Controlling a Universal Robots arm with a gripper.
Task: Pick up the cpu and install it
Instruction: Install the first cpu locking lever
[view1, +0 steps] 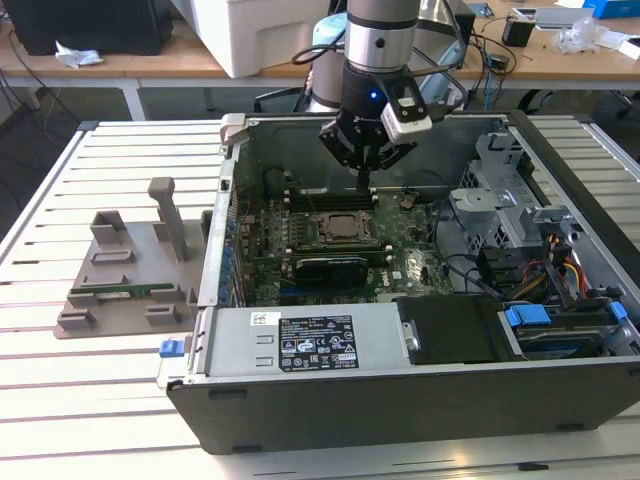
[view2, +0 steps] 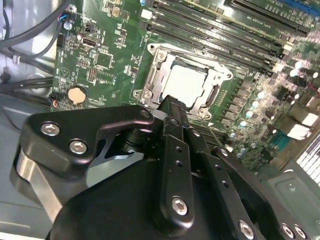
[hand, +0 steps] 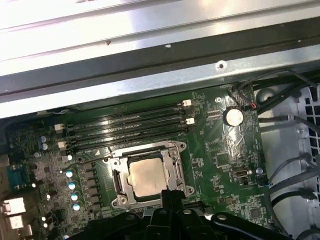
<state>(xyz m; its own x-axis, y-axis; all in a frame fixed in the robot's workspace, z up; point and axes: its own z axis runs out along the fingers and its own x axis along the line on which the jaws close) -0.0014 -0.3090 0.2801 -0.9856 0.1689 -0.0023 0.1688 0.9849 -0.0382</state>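
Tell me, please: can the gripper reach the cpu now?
Probably yes. The gripper hangs close above the cpu, the case is open on that side, and nothing lies between them.

In both wrist views, fingers (view2: 172, 107) cover one edge of cpu (view2: 187, 80) and socket frame (view2: 151, 77). Computer case (view1: 400, 410) cropped at the exterior view's right.

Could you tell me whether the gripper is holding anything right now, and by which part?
Nothing appears to be held. The gripper is shut with nothing between its fingers, and the cpu lies flat in the socket frame.
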